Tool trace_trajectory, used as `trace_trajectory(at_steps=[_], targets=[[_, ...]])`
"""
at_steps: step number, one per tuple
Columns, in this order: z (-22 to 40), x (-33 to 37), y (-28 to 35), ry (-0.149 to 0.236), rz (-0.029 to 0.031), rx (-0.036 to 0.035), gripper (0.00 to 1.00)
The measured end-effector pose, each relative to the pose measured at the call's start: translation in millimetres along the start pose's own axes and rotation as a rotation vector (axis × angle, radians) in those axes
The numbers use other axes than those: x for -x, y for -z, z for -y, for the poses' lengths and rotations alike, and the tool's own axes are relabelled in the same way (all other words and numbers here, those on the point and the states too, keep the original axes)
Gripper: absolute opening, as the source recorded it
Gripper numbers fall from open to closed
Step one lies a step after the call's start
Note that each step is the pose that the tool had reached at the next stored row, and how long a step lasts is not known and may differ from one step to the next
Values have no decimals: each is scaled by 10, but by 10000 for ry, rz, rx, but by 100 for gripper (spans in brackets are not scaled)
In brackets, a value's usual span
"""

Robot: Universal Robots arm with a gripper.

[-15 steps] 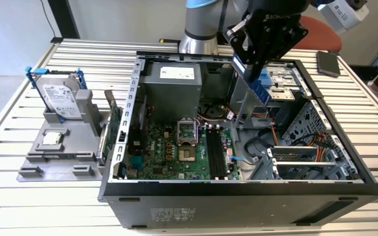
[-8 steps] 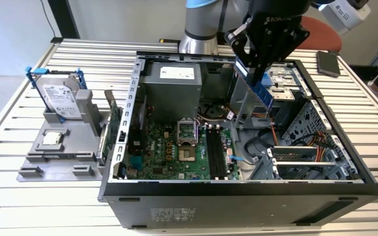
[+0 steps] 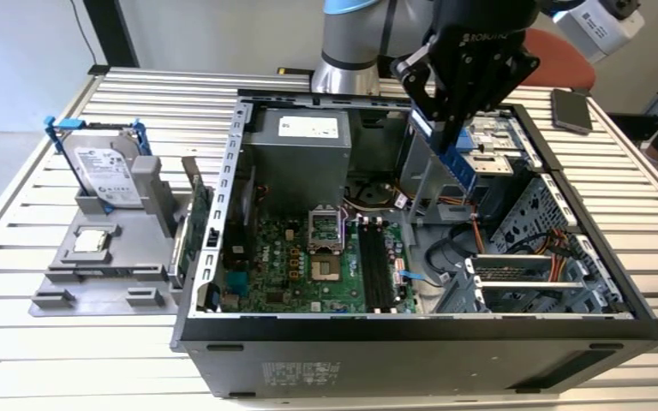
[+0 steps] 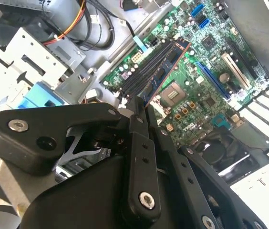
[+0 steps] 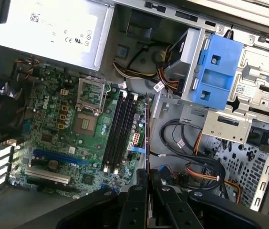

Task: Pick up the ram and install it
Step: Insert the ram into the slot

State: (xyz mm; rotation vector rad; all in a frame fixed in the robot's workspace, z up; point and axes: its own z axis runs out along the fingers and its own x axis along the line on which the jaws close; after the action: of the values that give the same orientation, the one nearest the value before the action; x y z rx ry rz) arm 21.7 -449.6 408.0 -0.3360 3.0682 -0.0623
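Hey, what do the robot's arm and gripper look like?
The arm is a silver-grey cylinder with a light blue cap. The gripper is black, built of jointed linkage bars with silver screw heads, narrowing to two slim fingers; pale lettering marks its body.

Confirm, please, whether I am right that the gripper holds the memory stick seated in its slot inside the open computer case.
Not seated: the gripper holds the memory stick in the air above the slots of the open computer case, as the exterior view shows.
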Motion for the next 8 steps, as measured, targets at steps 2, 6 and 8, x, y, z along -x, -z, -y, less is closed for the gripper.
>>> trace_trajectory(at_steps=[2, 6, 8], targets=[[3, -1, -3, -171, -6, 10, 0], [9, -2, -8, -546, -29, 19, 0], [10, -2, -11, -709, -52, 33, 0]])
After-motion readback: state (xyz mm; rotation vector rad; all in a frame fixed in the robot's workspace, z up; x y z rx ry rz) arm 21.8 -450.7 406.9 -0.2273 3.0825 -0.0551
